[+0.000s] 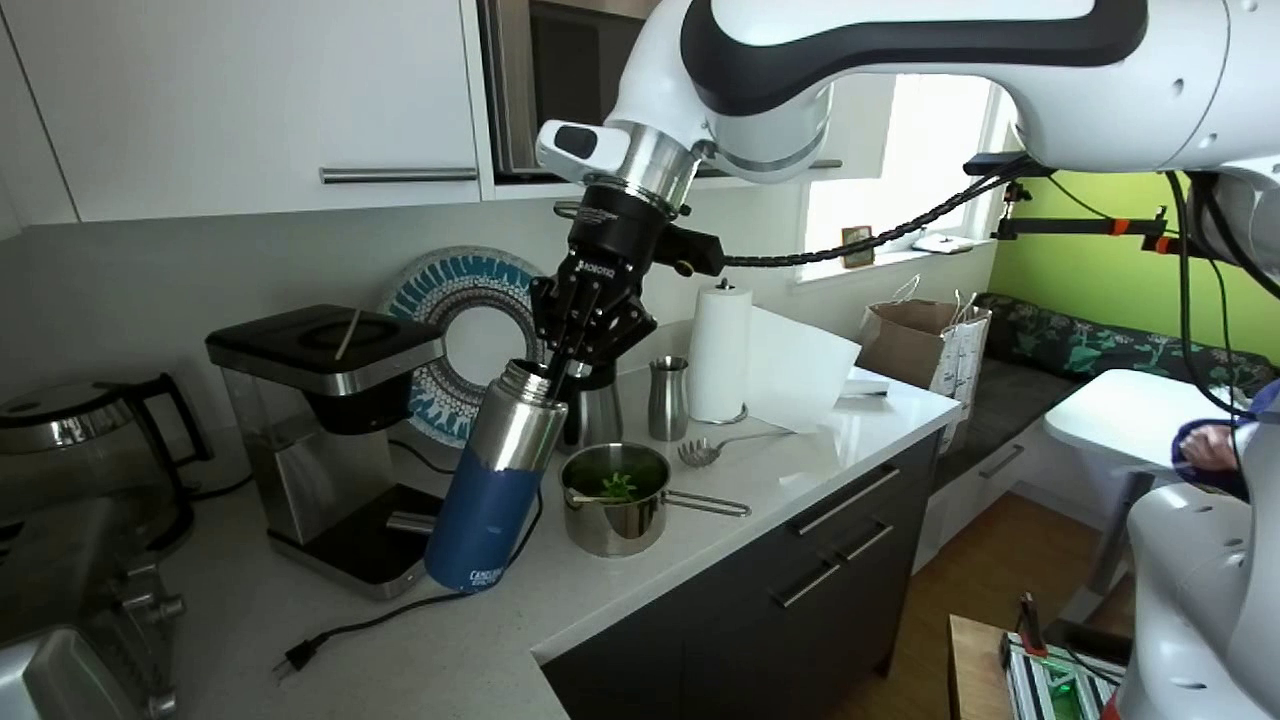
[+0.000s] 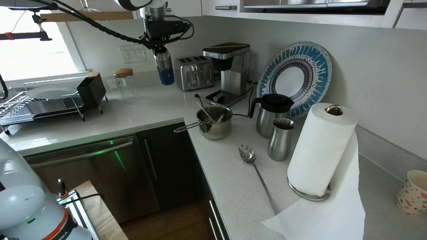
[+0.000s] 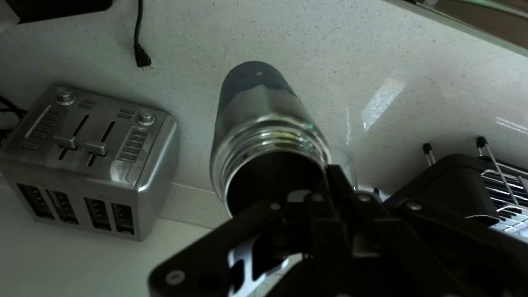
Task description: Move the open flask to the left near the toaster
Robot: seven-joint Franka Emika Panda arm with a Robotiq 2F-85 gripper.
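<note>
The open flask shows in both exterior views (image 1: 495, 500) (image 2: 165, 70); it is blue below with bare steel at the top. It hangs tilted and appears held off the counter. My gripper (image 1: 560, 372) is shut on the wall of its mouth, with one finger inside and one outside. In the wrist view the flask (image 3: 260, 103) shows its open threaded neck, and the fingertips (image 3: 324, 181) cover the right side of the rim. The steel toaster (image 3: 82, 152) stands left of the flask in the wrist view. It is also in both exterior views (image 1: 70, 610) (image 2: 195, 73).
A coffee maker (image 1: 320, 360) stands beside the flask, with a loose plug cord (image 1: 370, 625) on the counter. A saucepan (image 1: 615, 515), steel pitchers, a spaghetti spoon (image 2: 248, 155) and a paper-towel roll (image 2: 322, 150) stand along the counter. A glass jar (image 2: 125, 86) and dish rack (image 2: 50, 100) are near the window.
</note>
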